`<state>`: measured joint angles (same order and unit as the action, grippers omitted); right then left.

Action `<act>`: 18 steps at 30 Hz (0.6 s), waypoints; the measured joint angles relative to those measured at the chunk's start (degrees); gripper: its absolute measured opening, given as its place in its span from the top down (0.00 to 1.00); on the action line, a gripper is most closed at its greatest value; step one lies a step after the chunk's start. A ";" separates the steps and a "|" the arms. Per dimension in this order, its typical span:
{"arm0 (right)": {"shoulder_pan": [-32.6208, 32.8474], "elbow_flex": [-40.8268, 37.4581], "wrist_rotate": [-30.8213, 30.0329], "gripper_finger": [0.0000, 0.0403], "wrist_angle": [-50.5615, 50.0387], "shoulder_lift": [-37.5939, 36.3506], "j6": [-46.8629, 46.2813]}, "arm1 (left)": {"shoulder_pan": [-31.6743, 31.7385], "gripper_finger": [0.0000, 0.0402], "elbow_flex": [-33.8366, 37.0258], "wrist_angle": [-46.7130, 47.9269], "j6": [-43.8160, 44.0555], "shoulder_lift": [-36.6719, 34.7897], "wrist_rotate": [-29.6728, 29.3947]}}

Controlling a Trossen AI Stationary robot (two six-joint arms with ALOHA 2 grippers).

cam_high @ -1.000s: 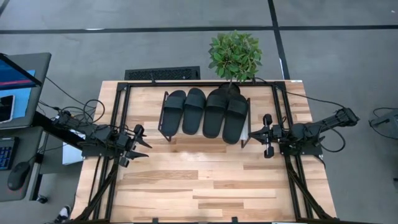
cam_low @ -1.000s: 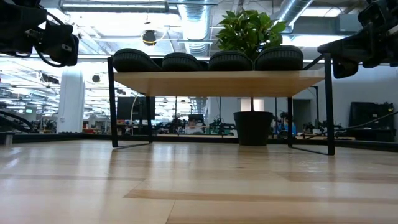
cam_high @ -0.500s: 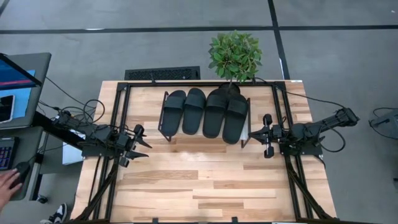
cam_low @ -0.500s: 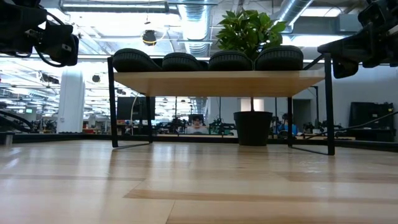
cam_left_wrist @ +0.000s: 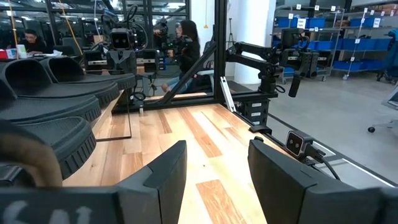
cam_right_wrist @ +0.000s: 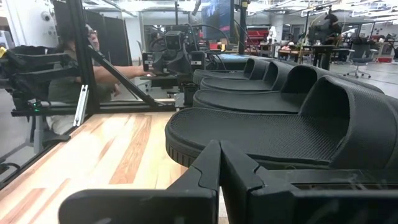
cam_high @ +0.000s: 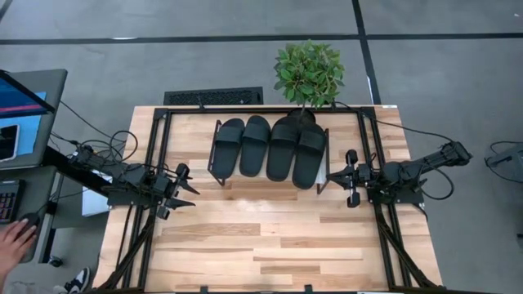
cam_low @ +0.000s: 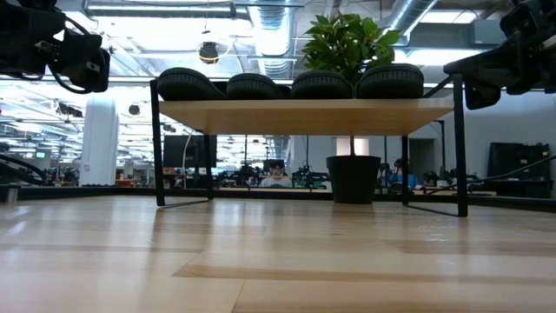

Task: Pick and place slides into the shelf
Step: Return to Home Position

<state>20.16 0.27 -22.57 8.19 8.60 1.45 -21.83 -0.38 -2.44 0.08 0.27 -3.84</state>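
Since the four slides (cam_high: 270,147) lie side by side at twelve o'clock seen from above, the left gripper (cam_high: 181,189) at nine and right gripper (cam_high: 341,178) at three should draw back outward. Table-level: the shelf (cam_low: 304,116) carries the whole row. Left wrist: fingers (cam_left_wrist: 165,177) partly open, empty. Right wrist: fingers (cam_right_wrist: 202,174) pressed together on nothing, nearest slide just beside, so lift before swinging

Even overhead light covers the desk (cam_high: 245,241) in the high view, with a pale sheen on the wood just in front of the slides (cam_high: 270,147) and only short, soft shadows. From desk level, glaring ceiling lights (cam_low: 156,10) in the room behind backlight the shelf (cam_low: 304,105), turning the slides on it into near silhouettes.
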 joint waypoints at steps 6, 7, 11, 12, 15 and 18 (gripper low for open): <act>0.01 0.00 0.00 1.00 0.00 0.00 0.02 | -0.01 0.60 0.00 0.00 -0.18 0.01 0.00; 0.01 0.00 0.00 1.00 0.00 0.00 0.00 | 0.00 0.60 0.00 0.00 0.02 0.00 0.00; 0.01 0.00 0.00 1.00 0.00 0.00 0.00 | 0.00 0.60 0.01 0.00 -0.13 0.00 0.00; 0.01 0.00 0.01 1.00 0.00 0.00 0.01 | 0.00 0.60 0.00 0.00 -0.37 0.00 0.00; -0.01 0.00 0.02 1.00 0.00 0.00 0.00 | -0.02 0.60 0.00 0.00 -0.14 0.00 0.00; 0.01 0.00 0.01 1.00 0.00 0.00 0.00 | 0.00 0.60 0.00 0.00 -0.13 0.00 0.00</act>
<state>20.16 0.27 -22.56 8.19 8.60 1.45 -21.82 -0.38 -2.44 -0.05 0.27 -3.84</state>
